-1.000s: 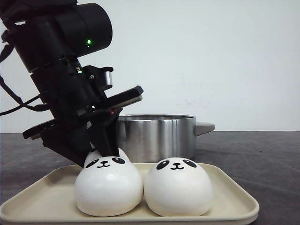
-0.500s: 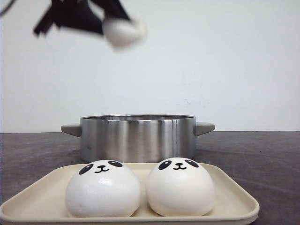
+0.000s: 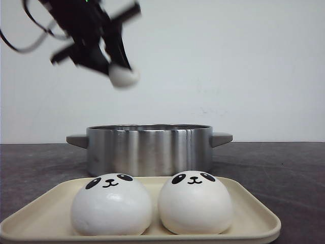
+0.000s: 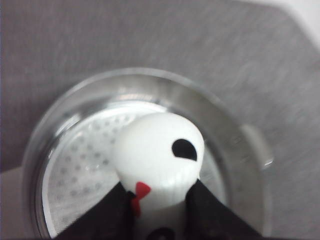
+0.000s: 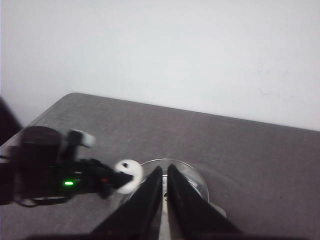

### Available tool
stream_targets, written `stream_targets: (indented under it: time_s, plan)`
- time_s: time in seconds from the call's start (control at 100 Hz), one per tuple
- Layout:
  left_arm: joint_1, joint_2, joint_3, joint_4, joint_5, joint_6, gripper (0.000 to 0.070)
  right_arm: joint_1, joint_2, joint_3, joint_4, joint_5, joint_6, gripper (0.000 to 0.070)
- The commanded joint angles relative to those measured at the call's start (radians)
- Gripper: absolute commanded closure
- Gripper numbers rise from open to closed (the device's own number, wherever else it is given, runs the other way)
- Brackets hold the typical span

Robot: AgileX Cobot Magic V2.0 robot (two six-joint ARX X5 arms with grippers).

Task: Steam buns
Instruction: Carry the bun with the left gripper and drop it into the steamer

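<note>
The left gripper (image 3: pixel 119 71) hangs high in the air above the round steel steamer pot with two grey side handles (image 3: pixel 148 148), and its black fingers (image 4: pixel 114 212) are pressed on both sides of a smooth white dome-shaped bun with black panda marks (image 4: pixel 157 157). In the left wrist view this bun is directly over the open pot, and under it I see the perforated steel steaming plate (image 4: pixel 82 172) inside. As far as that view shows, no bun lies on the plate, though the held bun hides a part of it. Two more white panda-faced buns sit on the shallow cream plastic tray (image 3: pixel 254 216) in front of the pot: the left one (image 3: pixel 111 204) and the right one (image 3: pixel 195 202), side by side and touching or almost touching, faces looking forward. The right gripper (image 5: pixel 164 200) is seen only in its own wrist view; its two dark fingers are close together with a thin gap between, and nothing is held there. It looks down toward the pot from higher up. I judge the task is in its early part: one bun is on the way and not yet put down, and two are waiting on the tray. A lid for the pot I do not see anywhere, so I cannot say how the steaming will be closed.
</note>
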Motion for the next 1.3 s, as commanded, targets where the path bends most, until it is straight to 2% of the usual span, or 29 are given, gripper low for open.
stream_targets:
  time_s: [0.0, 0.05, 0.21, 0.26, 0.36, 0.43, 0.53, 0.73, 0.82, 1.0, 1.1, 1.29]
  plan:
    - [-0.006, 0.067, 0.046, -0.011, 0.001, 0.056, 0.067, 0.011, 0.009, 0.018, 0.01, -0.001, 0.025, 0.0693]
    - [-0.006, 0.111, 0.067, -0.02, 0.002, 0.085, 0.0651, 0.011, 0.009, 0.018, 0.01, -0.001, 0.027, 0.0693]
    - [-0.005, 0.204, 0.109, -0.03, -0.012, 0.113, 0.0476, 0.011, 0.008, 0.018, 0.002, -0.009, 0.029, 0.0693]
    - [-0.005, 0.217, 0.11, -0.026, -0.027, 0.113, 0.0407, 0.011, 0.008, 0.018, -0.006, -0.011, 0.035, 0.0693]
    - [-0.003, 0.229, 0.11, -0.022, -0.07, 0.113, 0.0207, 0.011, 0.008, 0.018, -0.026, -0.011, 0.057, 0.0693]
    - [-0.002, 0.229, 0.11, -0.021, -0.09, 0.114, 0.0096, 0.011, 0.008, 0.018, -0.036, -0.011, 0.061, 0.0693]
    - [0.0, 0.229, 0.112, -0.019, -0.096, 0.117, 0.002, 0.011, 0.008, 0.018, -0.043, -0.011, 0.068, 0.0693]
    - [0.0, 0.215, 0.143, -0.092, -0.095, 0.116, 0.0021, 0.011, 0.011, 0.016, -0.081, -0.009, 0.066, 0.0693]
    - [0.0, 0.185, 0.177, -0.162, -0.095, 0.09, 0.0026, 0.011, 0.031, 0.014, -0.166, -0.007, 0.068, 0.0693]
    - [-0.01, 0.048, 0.185, -0.164, -0.095, 0.05, 0.0035, 0.011, 0.085, -0.055, -0.326, -0.014, 0.088, 0.0693]
    - [-0.022, -0.056, 0.185, -0.163, -0.095, 0.036, 0.0035, 0.019, 0.094, -0.165, -0.3, -0.047, 0.101, 0.0693]
    - [-0.068, -0.243, 0.185, -0.222, -0.088, 0.038, 0.0035, 0.04, 0.094, -0.468, -0.129, -0.133, 0.163, 0.0693]
